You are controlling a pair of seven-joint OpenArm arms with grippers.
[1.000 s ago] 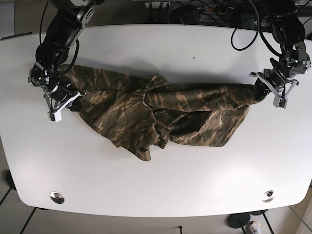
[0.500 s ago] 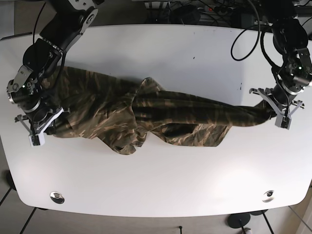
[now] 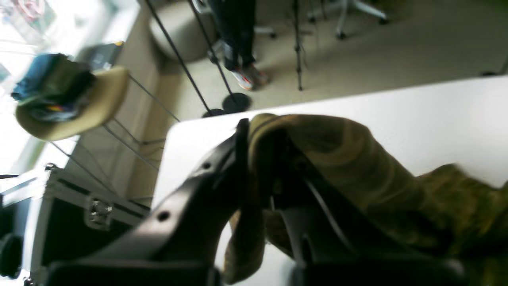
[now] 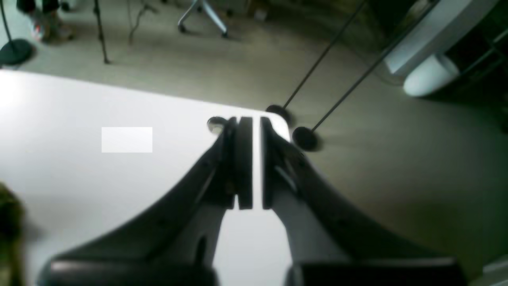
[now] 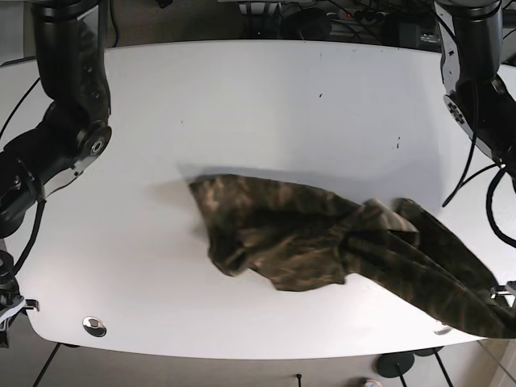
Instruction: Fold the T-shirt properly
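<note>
Both arms have swung toward the near edge of the table [image 5: 266, 89] since the earlier base frames, and the shirt [image 5: 322, 238] has travelled with the left one. Half a second ago the cloth was stretched across the table between the two grippers. Now it hangs bunched in the middle-right, and one end trails off the near right corner.

Left gripper [image 3: 258, 159]: closed on a thick fold of the camouflage shirt [image 3: 349, 167]. In the left wrist view the cloth is pinched between the dark fingers [image 3: 238, 159] and wraps over the top of one. It hangs beside the white table corner [image 3: 397, 115]. In the base view this gripper is mostly out of frame at the lower right, and the taut cloth leads toward it.

Right gripper [image 4: 250, 159]: jaws nearly together, a thin slit between the pads, nothing in them. It has let go of the shirt end it held earlier. In the right wrist view it sits over the table corner [image 4: 119, 178] with floor beyond. A scrap of shirt [image 4: 10, 222] shows blurred at the left edge, well apart from the fingers.

Left part of the shirt in the base view: crumpled, edges folded under, in the air above the table.
</note>
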